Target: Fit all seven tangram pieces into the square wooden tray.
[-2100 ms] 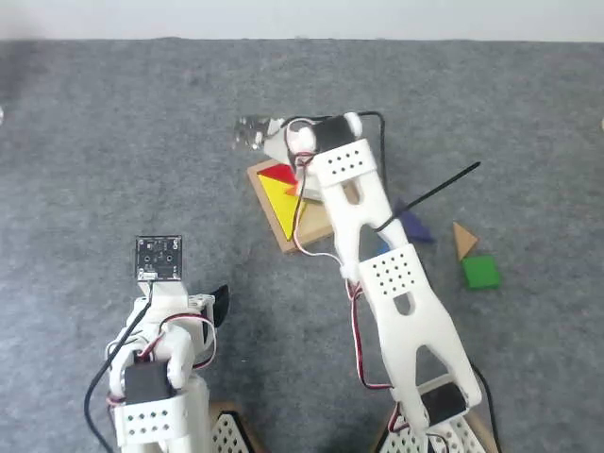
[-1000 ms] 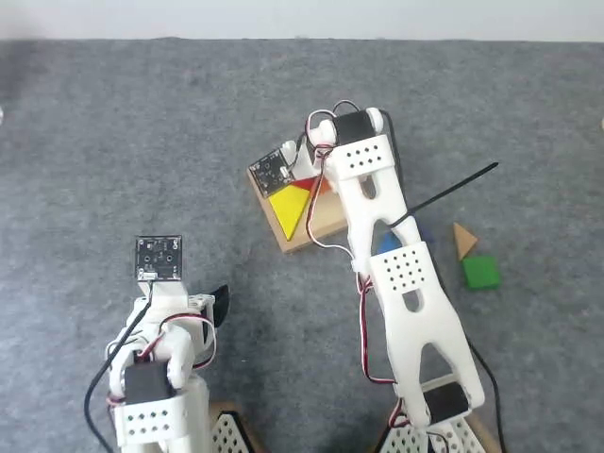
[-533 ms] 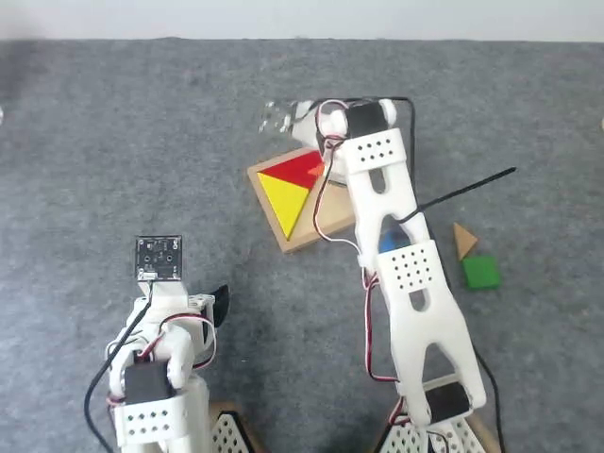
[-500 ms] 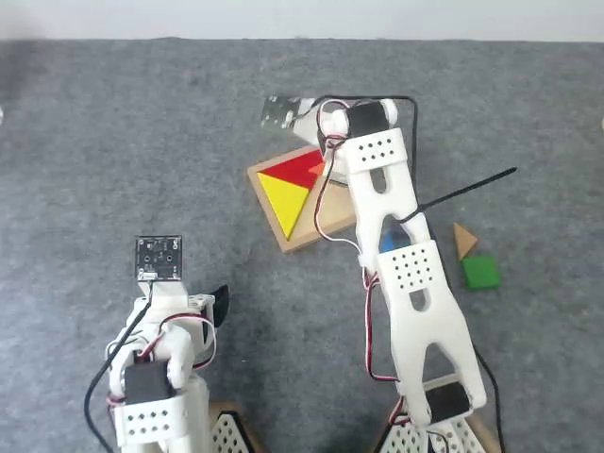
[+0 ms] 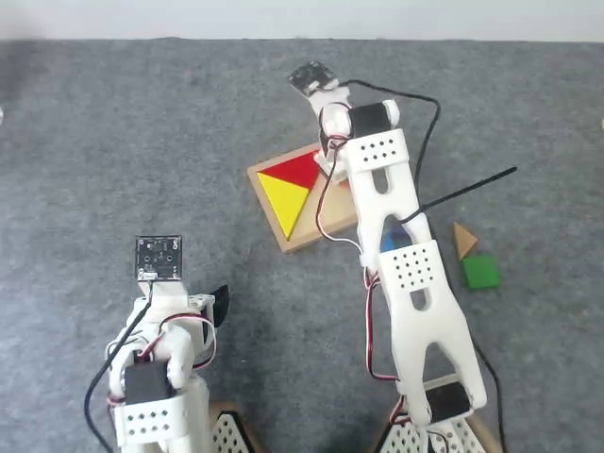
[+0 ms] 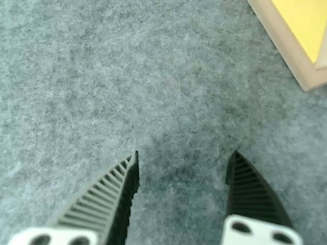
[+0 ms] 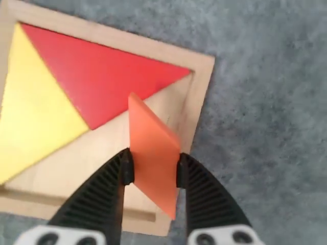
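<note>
Nearest the robot's base, the left gripper is held low over the grey surface with its jaws spread and nothing between them; no shift is seen in it over the last two seconds. A little farther out on the right, four loose pieces are left on the surface: a green square, a tan triangle just beyond it, and two blue pieces largely hidden under the right arm. Beyond these lies the tray, in which a yellow triangle and a red triangle are already seated edge to edge. At the tray's far side the right gripper is closed on an orange piece, which is held flat above the bare wood beside the red triangle, near the tray's corner. Over the last second the right wrist has been rolled: its wrist camera, seen over the tray's left corner a second ago, has been swung out past the far rim. The orange piece is judged to be turned toward the angle of the free slot, with its lowering not yet done and five pieces yet to be seated.
</note>
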